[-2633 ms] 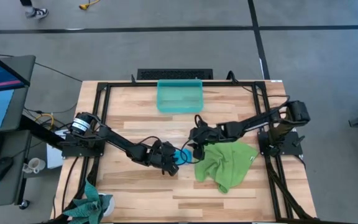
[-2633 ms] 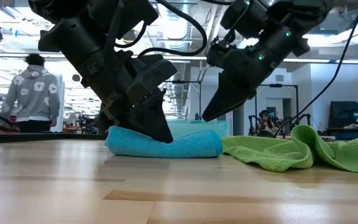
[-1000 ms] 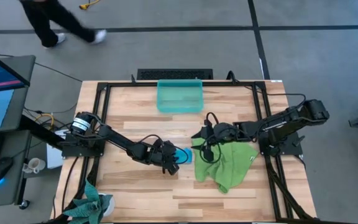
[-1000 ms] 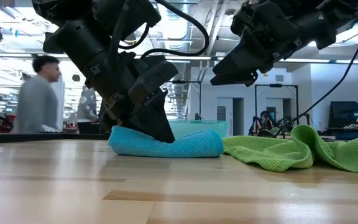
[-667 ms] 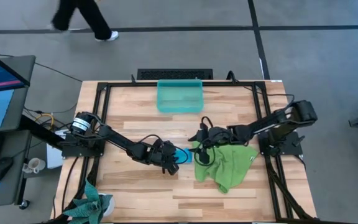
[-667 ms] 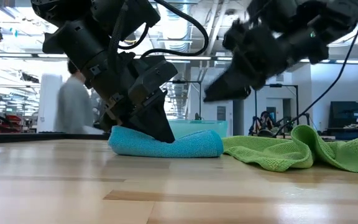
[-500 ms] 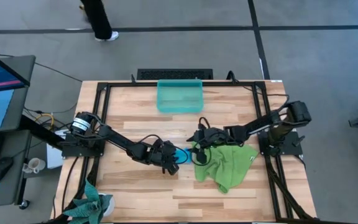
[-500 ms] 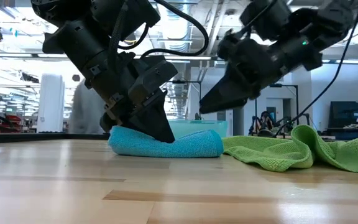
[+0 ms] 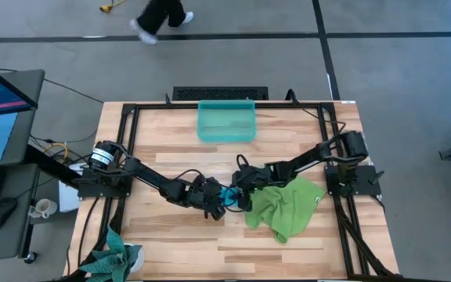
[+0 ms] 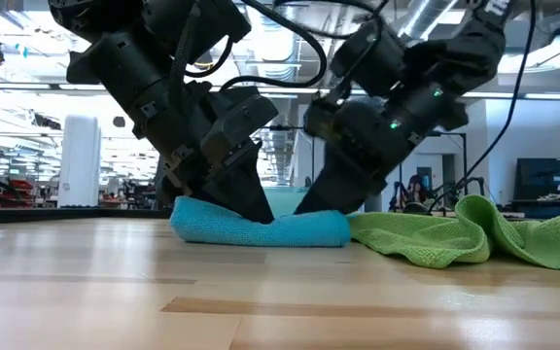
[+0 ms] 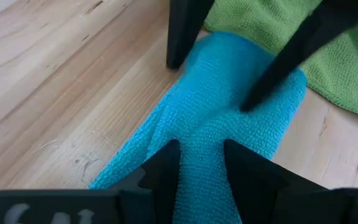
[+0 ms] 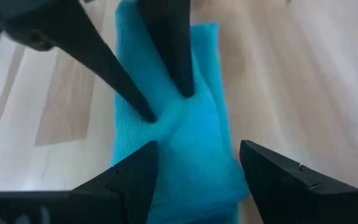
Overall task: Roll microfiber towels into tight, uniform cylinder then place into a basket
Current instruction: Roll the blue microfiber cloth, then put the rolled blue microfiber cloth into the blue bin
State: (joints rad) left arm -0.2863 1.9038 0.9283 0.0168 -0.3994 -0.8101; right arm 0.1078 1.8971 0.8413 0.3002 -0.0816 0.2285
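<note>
The sky-blue towel (image 10: 299, 227) lies as a rolled bundle on the table's middle, also seen in the left wrist view (image 11: 229, 93). My left gripper (image 10: 259, 212) is shut on it. My right gripper (image 12: 197, 168) stands open, slanting down over the roll's right end (image 10: 324, 216), one finger on either side. The lime-green towel (image 9: 284, 205) lies crumpled on the table just right of the roll. The teal basket (image 9: 226, 121) stands at the far edge. My left gripper pinches the blue roll near its middle (image 12: 166, 113) between its two fingers (image 12: 179, 68). They slant down from the table's left and lie across the roll. The cloth is dented in at the pinch, and the roll rests on the table. My right gripper: whether its fingertips (image 11: 248, 102) touch the roll I cannot tell.
Black frame rails (image 9: 128, 157) run around the tabletop. A leafy green potted plant stands at the near left corner. A person (image 9: 159, 16) walks on the floor beyond the far edge. Bare wood lies along the near edge (image 9: 210, 247).
My right gripper has come down and toward the table's left, onto the blue roll's right end, tipping more steeply downward while staying open. My left gripper and the roll have kept still.
</note>
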